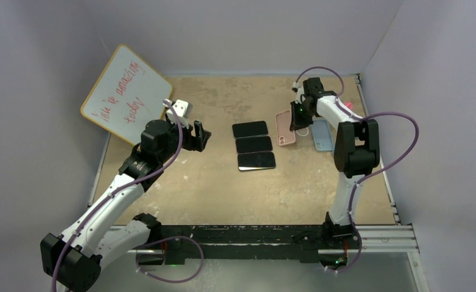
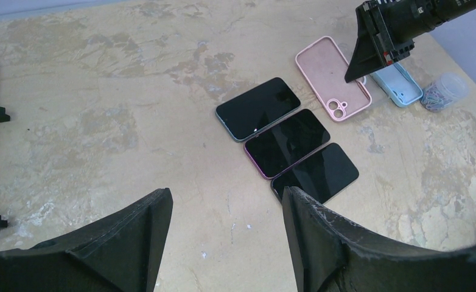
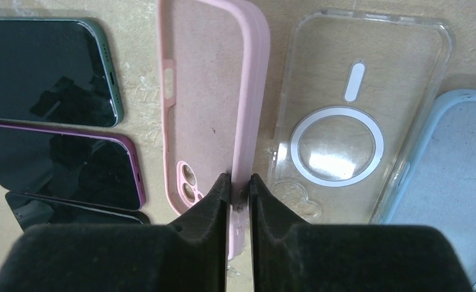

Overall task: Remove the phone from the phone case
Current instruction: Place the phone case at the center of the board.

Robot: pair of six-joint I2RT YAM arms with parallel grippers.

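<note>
scuffed beige worktop (image 1: 193,182) holds three bare phones (image 1: 254,145) in a row, then an empty pink case (image 3: 205,91), clear case (image 3: 357,109) and blue case (image 1: 322,137). left hand (image 1: 201,136) hovers left of the phones, fingers (image 2: 132,243) apart; right hand (image 3: 240,182) points down, clamped on the pink case's wall.

Yellow-framed whiteboard (image 1: 126,94) bearing red handwriting, standing tilted beside the pale wall (image 1: 28,91), mottled tan tabletop (image 1: 211,182) spreading out beside the whiteboard, small translucent heap of coloured bits (image 2: 444,91) lying well apart from the whiteboard, metal rail (image 1: 381,234) running along the table edge opposite the whiteboard's end
</note>
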